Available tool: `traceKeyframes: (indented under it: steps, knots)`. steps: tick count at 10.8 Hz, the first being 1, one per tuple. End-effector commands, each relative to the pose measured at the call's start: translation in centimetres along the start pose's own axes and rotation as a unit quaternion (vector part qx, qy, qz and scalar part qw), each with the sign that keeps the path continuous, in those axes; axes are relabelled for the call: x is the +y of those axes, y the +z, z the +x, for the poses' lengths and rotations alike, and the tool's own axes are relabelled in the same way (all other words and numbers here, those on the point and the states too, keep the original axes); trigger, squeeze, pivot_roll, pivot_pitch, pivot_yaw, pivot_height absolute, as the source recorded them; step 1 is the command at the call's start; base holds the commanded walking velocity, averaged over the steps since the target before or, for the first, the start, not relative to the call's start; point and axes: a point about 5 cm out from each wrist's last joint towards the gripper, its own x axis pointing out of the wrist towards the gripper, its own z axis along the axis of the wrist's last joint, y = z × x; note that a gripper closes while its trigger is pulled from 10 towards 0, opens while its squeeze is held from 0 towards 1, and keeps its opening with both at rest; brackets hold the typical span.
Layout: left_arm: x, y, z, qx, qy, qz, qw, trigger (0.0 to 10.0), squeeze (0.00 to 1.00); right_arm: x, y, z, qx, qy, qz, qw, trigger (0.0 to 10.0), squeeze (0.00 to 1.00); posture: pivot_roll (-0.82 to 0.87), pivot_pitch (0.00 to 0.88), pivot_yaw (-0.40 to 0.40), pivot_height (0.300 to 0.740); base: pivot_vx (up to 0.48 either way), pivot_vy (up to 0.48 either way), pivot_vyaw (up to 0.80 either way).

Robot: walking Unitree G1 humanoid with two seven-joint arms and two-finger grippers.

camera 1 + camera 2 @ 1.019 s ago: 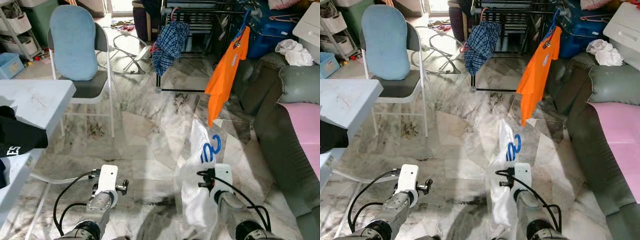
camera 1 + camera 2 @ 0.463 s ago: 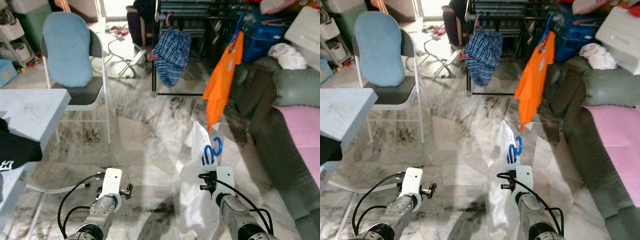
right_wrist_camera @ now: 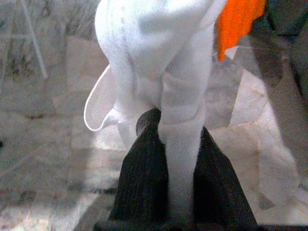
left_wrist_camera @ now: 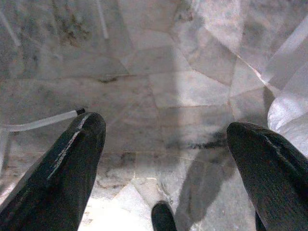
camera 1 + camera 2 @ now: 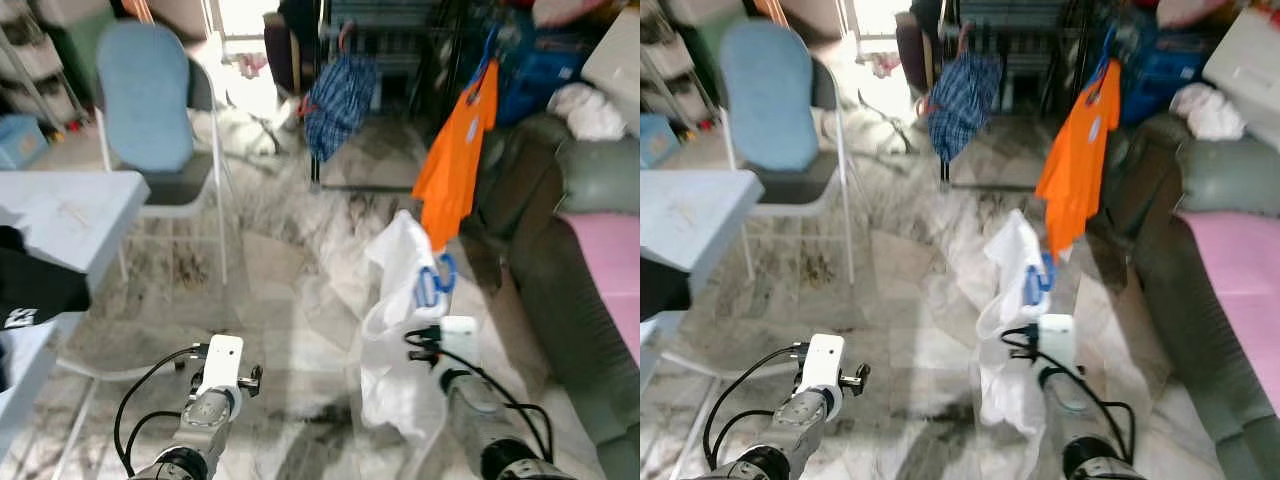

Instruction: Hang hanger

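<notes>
Left wrist view: left tool (image 4: pixel 166 159) hangs over marble floor (image 4: pixel 159 86), fingers spread, empty. Right tool (image 3: pixel 175 168) clamps one white garment (image 5: pixel 405 300) on a blue hanger (image 5: pixel 437 283) (partly hidden); its long axis is near-vertical and it has risen higher. Two garments hang beyond: plaid shirt (image 5: pixel 338 100), orange shirt (image 5: pixel 455 165).

**Count of Things in View**

Two garments are seen hung on the drying rack (image 5: pixel 400 20): one plaid shirt (image 5: pixel 338 100) and one orange shirt (image 5: pixel 455 160). One white garment (image 5: pixel 400 300) is counted, one chair (image 5: pixel 155 110), one tabletop (image 5: pixel 60 215), one sofa (image 5: pixel 580 250), and two claws: left claw (image 4: pixel 163 159), right claw (image 3: pixel 175 163).
</notes>
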Motion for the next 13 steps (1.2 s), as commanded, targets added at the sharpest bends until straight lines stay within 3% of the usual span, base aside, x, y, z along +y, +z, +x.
traceKeyframes:
  steps: [1, 7, 13]
  knots:
    - [0.6, -0.2, 0.0, 0.005, 0.015, -0.001, 1.0, 10.0, 0.0, -0.1, 1.2, 0.3, -0.028, -0.004, 0.004, 1.0, 10.0, 0.0, -0.14, 0.019, 0.008, 0.74, 0.0, 0.0, 0.0]
    - [1.6, -0.5, -0.2, 0.013, 0.024, 0.003, 1.0, 10.0, 0.0, 0.8, 0.6, 0.2, -0.015, 0.01, 0.012, 1.0, 10.0, 0.0, -0.11, 0.006, 0.014, 0.74, 0.0, 0.0, 0.0]
    - [1.9, 0.0, -0.1, -0.004, 0.052, -0.026, 0.998, 10.0, 0.0, 1.9, -0.4, 0.0, 0.006, 0.035, 0.002, 0.999, 10.0, 0.0, -0.1, 0.021, 0.003, 0.74, 0.0, 0.0, 0.0]
